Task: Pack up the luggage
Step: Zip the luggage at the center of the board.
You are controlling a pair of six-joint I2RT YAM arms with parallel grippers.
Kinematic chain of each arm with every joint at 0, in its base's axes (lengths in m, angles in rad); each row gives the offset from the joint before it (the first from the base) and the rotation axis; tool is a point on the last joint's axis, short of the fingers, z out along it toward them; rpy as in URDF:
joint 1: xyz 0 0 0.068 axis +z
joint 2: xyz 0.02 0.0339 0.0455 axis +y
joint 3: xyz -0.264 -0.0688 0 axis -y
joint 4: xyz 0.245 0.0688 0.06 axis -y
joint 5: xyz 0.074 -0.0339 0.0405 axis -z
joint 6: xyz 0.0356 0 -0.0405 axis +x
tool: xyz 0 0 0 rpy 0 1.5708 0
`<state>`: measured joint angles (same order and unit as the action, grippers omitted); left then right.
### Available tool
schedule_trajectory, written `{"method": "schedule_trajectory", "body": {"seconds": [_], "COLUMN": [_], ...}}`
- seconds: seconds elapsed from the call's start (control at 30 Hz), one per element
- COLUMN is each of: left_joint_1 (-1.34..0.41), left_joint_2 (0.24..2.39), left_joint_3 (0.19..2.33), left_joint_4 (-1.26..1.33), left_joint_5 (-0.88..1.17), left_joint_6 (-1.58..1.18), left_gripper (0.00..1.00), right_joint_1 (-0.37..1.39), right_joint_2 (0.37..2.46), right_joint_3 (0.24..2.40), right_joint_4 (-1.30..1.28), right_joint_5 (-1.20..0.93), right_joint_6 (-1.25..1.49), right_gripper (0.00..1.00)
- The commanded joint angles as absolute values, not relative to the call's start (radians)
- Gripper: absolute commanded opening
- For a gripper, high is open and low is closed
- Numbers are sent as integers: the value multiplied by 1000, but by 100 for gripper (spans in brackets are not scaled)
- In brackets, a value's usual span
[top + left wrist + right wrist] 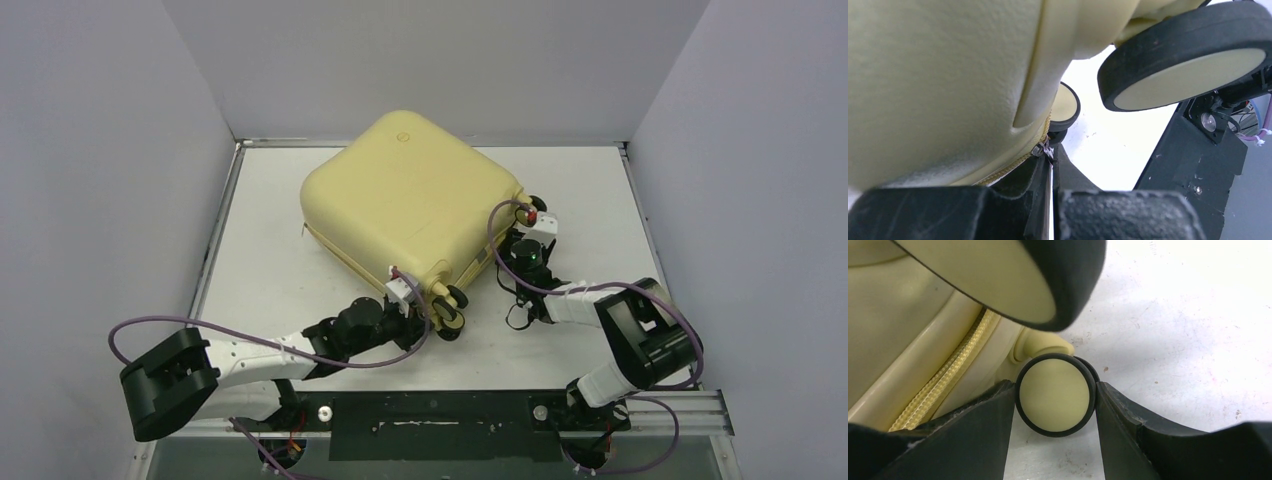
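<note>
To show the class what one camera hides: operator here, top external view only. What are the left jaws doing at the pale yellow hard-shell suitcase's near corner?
Observer: The left wrist view shows the left jaws shut on the small metal zipper pull at the suitcase seam.
Operator: And the right jaws, at the right-hand corner?
Observer: The right jaws are shut on a small black-rimmed cream wheel, touching it on both sides.

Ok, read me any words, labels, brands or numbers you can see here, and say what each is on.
No readable text anywhere.
The pale yellow hard-shell suitcase has a small round embossed mark on its lid, too small to read.
Its black-and-cream wheels show no lettering.
</note>
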<state>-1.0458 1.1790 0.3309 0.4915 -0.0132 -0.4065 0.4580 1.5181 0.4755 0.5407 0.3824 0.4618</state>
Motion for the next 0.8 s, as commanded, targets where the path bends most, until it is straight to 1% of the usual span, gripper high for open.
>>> {"method": "schedule_trajectory", "body": {"seconds": [0.0,0.03,0.17,0.23,0.3,0.4,0.47,0.5,0.57,0.6,0.63,0.7,0.77], "left_joint_1": [-1040,-1039,-1037,-1037,-1037,-1038,-1037,-1037,-1037,-1037,-1037,-1037,-1034], "left_joint_2": [1244,1228,1115,1059,1012,941,882,848,777,742,711,653,629], "left_joint_3": [425,409,359,353,356,368,377,382,392,399,406,422,445], "left_joint_4": [587,579,527,467,399,275,199,160,86,54,27,2,-47], "left_joint_5": [70,49,8,-25,-39,-62,-80,-88,-118,-138,-160,-203,-253], "left_joint_6": [-416,-420,-431,-433,-436,-444,-459,-466,-483,-491,-498,-512,-531], "left_gripper": [0,5,36,48,55,62,67,69,74,85,96,97,97], "right_joint_1": [606,606,606,606,607,608,609,610,612,614,617,627,643], "right_joint_2": [1534,1519,1473,1446,1419,1376,1330,1303,1239,1206,1169,1093,1007], "right_joint_3": [433,429,421,416,413,415,416,413,409,408,404,389,371], "right_joint_4": [359,353,321,307,290,246,208,193,164,151,140,129,136], "right_joint_5": [23,27,33,32,32,38,41,39,25,17,11,8,-24], "right_joint_6": [578,574,560,560,554,541,529,523,508,499,489,476,467], "right_gripper": [0,0,0,0,0,0,9,15,34,43,51,60,64]}}
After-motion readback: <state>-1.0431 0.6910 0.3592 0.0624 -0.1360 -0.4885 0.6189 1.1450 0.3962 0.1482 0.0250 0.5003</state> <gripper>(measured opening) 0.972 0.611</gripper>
